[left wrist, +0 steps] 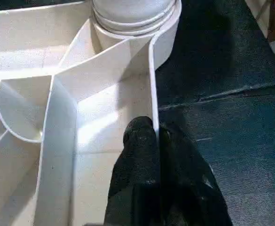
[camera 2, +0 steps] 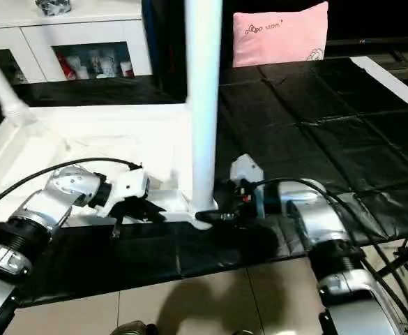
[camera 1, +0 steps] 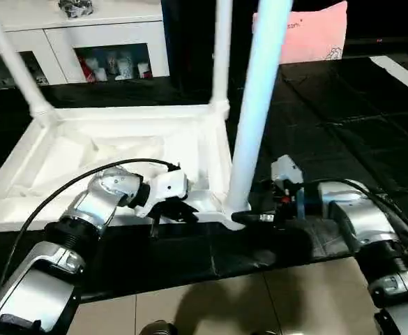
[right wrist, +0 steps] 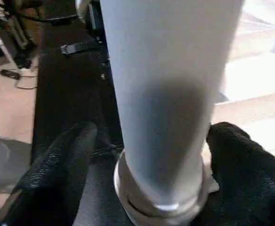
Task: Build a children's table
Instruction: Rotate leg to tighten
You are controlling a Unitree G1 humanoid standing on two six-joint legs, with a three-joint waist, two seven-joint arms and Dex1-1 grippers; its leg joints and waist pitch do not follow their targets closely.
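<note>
The white tabletop (camera 1: 85, 153) lies upside down on a black mat, ribs facing up. Three white legs stand in its corner sockets: one at the back left (camera 1: 15, 63), one at the back right (camera 1: 222, 49), and a near one (camera 1: 256, 118) at the front right corner. My left gripper (left wrist: 157, 136) is shut on the thin front rim wall of the tabletop, a little left of that near corner. My right gripper (right wrist: 153, 129) stands open around the base of the near leg (right wrist: 170, 84). One finger (right wrist: 66, 160) is apart from the tube, the other (right wrist: 240, 155) close beside its collar.
A black mat (camera 2: 315, 125) covers the work table under and to the right of the tabletop. A white glass-door cabinet (camera 1: 85, 49) stands at the back left and a pink pillow (camera 2: 280, 31) at the back. Light floor tiles (camera 1: 210, 300) lie along the near edge.
</note>
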